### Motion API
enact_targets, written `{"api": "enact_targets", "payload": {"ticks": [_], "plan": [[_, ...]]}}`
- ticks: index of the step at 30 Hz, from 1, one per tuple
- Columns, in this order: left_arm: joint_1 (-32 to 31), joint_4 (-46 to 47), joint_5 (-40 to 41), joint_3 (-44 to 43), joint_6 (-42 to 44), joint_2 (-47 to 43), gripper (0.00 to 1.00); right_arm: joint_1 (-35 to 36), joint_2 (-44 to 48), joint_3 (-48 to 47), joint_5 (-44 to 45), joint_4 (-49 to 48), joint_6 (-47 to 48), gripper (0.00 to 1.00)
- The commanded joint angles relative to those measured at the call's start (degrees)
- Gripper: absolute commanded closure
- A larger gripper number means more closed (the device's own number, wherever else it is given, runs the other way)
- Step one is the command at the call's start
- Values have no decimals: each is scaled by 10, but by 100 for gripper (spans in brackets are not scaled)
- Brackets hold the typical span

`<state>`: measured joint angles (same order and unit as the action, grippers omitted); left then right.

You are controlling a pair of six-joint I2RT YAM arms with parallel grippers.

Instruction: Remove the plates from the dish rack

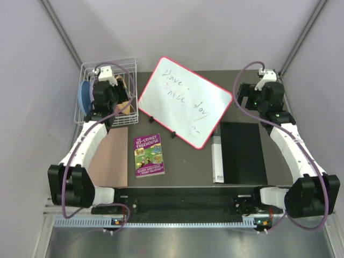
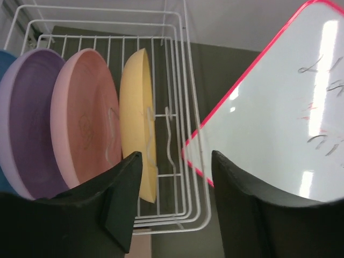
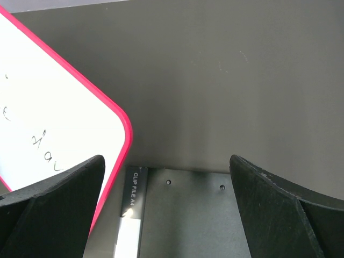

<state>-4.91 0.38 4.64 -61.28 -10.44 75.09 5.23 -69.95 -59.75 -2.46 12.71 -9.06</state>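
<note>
The white wire dish rack point(image 1: 130, 63) stands at the far left of the table. In the left wrist view the rack point(image 2: 185, 80) holds the plates upright in a row: blue point(image 2: 5, 62) at the left edge, then lavender point(image 2: 27, 123), pink point(image 2: 86, 126) and yellow-orange point(image 2: 137, 102). The blue plate point(image 1: 84, 97) also shows from above. My left gripper point(image 2: 176, 157) is open over the rack's right end; its left finger point(image 2: 126, 199) is just in front of the yellow-orange plate's lower edge. My right gripper point(image 3: 166, 159) is open and empty at the far right.
A red-framed whiteboard point(image 1: 185, 102) lies tilted beside the rack, its corner close to the rack's right wall point(image 2: 258, 123). A purple book point(image 1: 149, 155), a brown board point(image 1: 110, 158) and a black clip file point(image 1: 243, 153) lie on the dark mat.
</note>
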Motion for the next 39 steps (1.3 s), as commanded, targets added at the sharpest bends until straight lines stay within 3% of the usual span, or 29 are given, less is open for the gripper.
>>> {"api": "enact_targets", "payload": {"ticks": [1,8,18,21,23,26,31,35,39], "plan": [[-3,48,42,-16,17,36,49,2,-2,-5,7,-16,5,0],[-16,109,104,15,35,76,51,1,-23,-5,7,-17,4,0],[-19,106,162,7,51,134,49,0,-48,-8,6,-19,2,0],[-20,103,177,5,52,143,60,0,-54,-9,4,-20,-1,0],[-21,102,180,5,53,145,81,0,-60,-10,4,-23,-1,0],[-28,105,194,6,61,138,100,0,-67,-13,3,-23,-3,0],[-62,143,291,7,95,129,100,0,-77,-16,1,-21,-4,0],[-103,203,424,6,186,144,100,0,-74,-15,3,-17,-3,0],[-126,250,537,-3,218,161,100,0,-69,-14,7,-16,0,0]]}}
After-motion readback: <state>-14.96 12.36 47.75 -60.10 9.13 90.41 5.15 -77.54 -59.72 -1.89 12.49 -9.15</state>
